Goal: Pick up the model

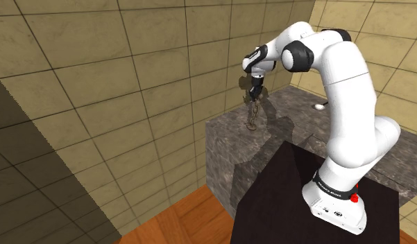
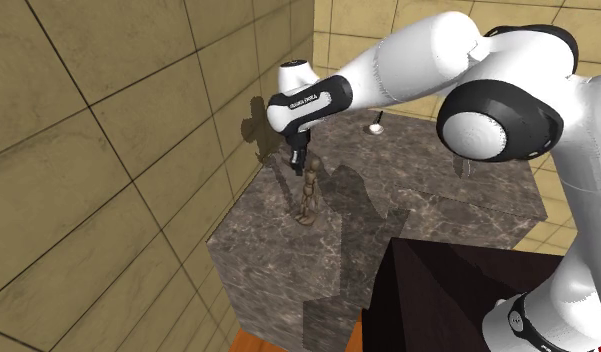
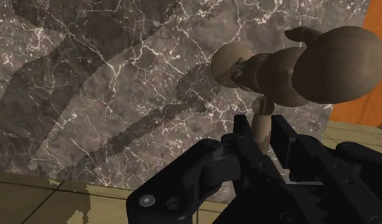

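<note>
One brown jointed model [image 2: 307,195] stands upright over the dark veined counter [image 2: 288,270], near the edge beside the tiled wall [image 2: 108,150]. Black pincer [image 2: 299,163] hangs right above it, at its upper body. Wrist view: pincer clenched on one thin limb of the model, fingers [image 3: 242,135] pressed to either side; round head just beyond. Feet touching the counter or not: cannot tell. Small white object [image 2: 373,127] lies well apart, toward the far corner.
</note>
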Robot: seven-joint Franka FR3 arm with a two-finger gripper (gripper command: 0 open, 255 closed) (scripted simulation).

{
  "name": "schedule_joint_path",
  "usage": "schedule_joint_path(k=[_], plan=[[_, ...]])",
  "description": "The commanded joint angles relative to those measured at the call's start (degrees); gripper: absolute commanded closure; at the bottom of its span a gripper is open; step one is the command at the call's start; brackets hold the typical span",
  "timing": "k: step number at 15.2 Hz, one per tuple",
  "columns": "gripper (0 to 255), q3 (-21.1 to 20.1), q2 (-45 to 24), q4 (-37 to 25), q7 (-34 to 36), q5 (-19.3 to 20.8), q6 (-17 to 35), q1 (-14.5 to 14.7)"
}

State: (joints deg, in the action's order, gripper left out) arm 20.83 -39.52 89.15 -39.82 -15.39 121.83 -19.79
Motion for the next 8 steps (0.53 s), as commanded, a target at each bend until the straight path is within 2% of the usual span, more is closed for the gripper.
schedule_joint_path(k=[1,8], plan=[[255,0.2,0.9,-0.2,0.3,0.3,-1.1,0.2],[255,0.8,3.0,-1.0,0.7,1.1,-3.8,0.5]])
